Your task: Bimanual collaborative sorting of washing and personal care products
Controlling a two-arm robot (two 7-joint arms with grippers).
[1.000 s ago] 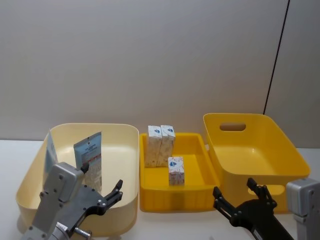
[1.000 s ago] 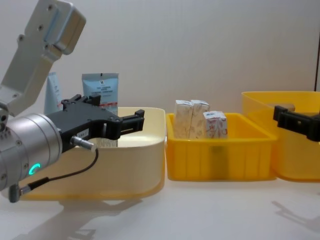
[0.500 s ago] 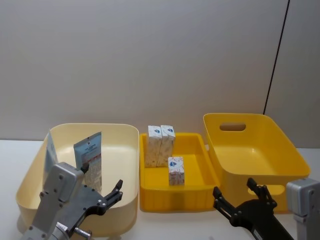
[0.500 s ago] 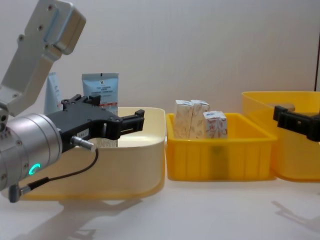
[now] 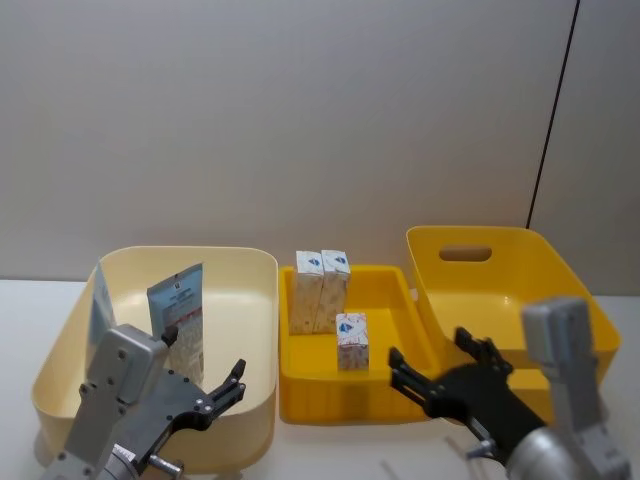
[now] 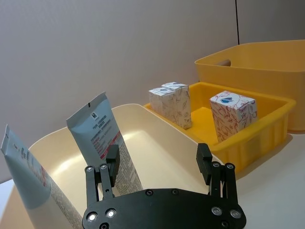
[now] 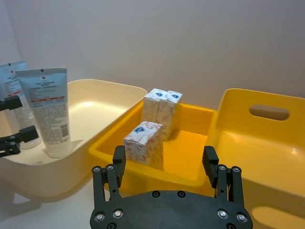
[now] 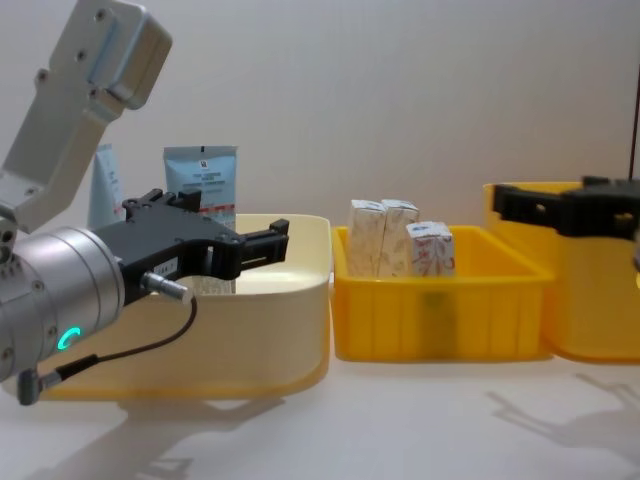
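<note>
Tabletop (image 8: 400, 420) holds a yellow tray (image 8: 440, 315) half-hiding cartons (image 8: 383, 235); left hand (image 6: 158, 153), right hand (image 7: 164, 153) spread empty.

Silver-grey arm housings (image 8: 85, 90), black screw-studded fingers (image 6: 113, 161), black cable (image 8: 120, 351), cyan light (image 8: 66, 338).

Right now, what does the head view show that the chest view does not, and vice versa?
Head view: the floor of the deep yellow bin and its handle slot. Chest view: a glowing ring and a black cable on the left arm. Both: three cartons in the yellow tray, two tubes standing in the cream bin, the open left hand before it, the open right hand before the tray's right end.
</note>
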